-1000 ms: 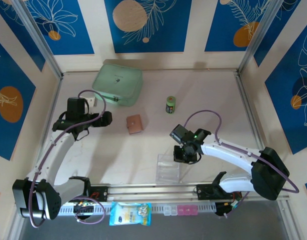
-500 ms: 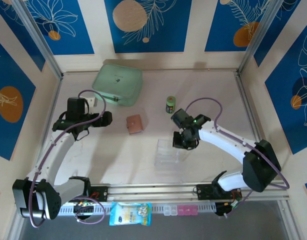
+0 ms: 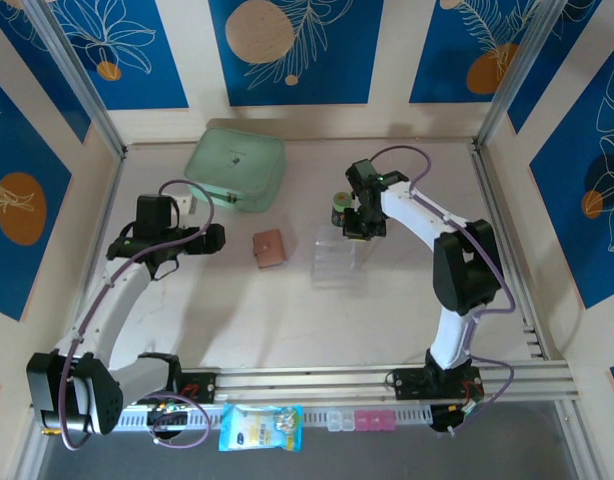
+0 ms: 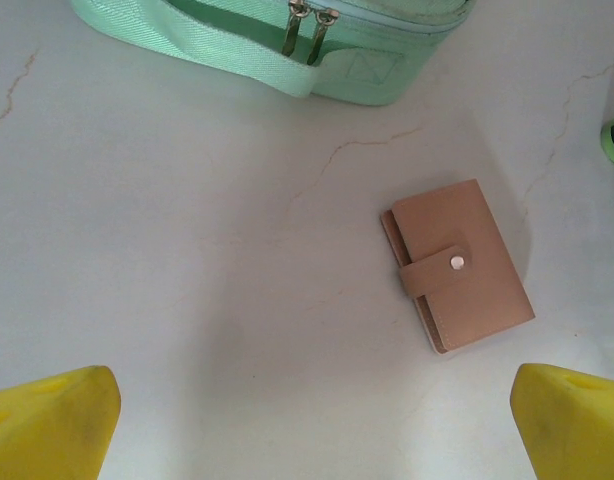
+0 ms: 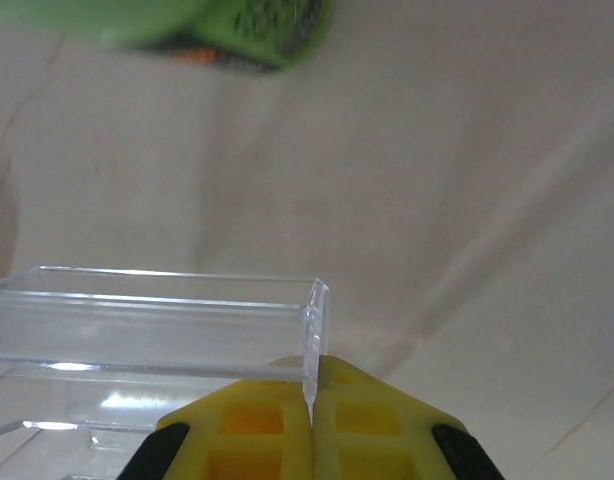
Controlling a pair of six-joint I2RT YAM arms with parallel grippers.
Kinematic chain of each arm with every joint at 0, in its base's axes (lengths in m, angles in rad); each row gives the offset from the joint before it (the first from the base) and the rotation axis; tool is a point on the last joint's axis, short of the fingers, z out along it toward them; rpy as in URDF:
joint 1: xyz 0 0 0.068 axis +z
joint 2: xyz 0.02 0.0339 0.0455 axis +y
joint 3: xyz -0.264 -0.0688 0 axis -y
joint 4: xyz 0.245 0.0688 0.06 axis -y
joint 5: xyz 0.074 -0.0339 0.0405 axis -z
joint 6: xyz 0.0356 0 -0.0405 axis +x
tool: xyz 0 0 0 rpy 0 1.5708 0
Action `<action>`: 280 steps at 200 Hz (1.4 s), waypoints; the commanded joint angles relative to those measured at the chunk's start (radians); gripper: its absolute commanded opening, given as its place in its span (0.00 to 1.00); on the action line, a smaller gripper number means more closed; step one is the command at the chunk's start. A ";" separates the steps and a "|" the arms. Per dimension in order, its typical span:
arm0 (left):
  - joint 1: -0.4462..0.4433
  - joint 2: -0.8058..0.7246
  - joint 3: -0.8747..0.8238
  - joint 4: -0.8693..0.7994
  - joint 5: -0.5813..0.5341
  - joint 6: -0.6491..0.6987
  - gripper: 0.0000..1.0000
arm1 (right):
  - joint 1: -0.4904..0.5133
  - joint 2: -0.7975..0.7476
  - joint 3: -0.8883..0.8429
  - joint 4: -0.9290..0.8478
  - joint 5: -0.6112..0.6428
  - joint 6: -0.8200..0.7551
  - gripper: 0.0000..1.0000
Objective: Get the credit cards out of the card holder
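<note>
The card holder (image 3: 269, 248) (image 4: 459, 265) lies flat and snapped closed on the table, a pinkish-brown wallet with a strap and a stud. The credit cards are hidden inside it. My left gripper (image 3: 215, 238) (image 4: 312, 425) hovers to the left of it, open, with its yellow fingertips (image 4: 52, 420) far apart and nothing between them. My right gripper (image 3: 353, 228) (image 5: 311, 395) is shut on the right wall of a clear plastic box (image 3: 335, 255) (image 5: 157, 320), held to the right of the card holder.
A mint-green case (image 3: 235, 168) (image 4: 287, 40) lies at the back left. A small green-and-black cylinder (image 3: 339, 208) (image 5: 207, 30) stands just behind the clear box. A blue snack packet (image 3: 260, 427) sits on the front rail.
My right gripper has carried the clear box from the near middle of the table away and up toward the green cylinder. The left arm and the card holder have stayed put.
</note>
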 commanded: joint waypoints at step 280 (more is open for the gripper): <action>0.000 0.046 -0.003 -0.039 0.027 0.004 0.99 | -0.031 0.213 0.260 -0.053 0.084 -0.101 0.16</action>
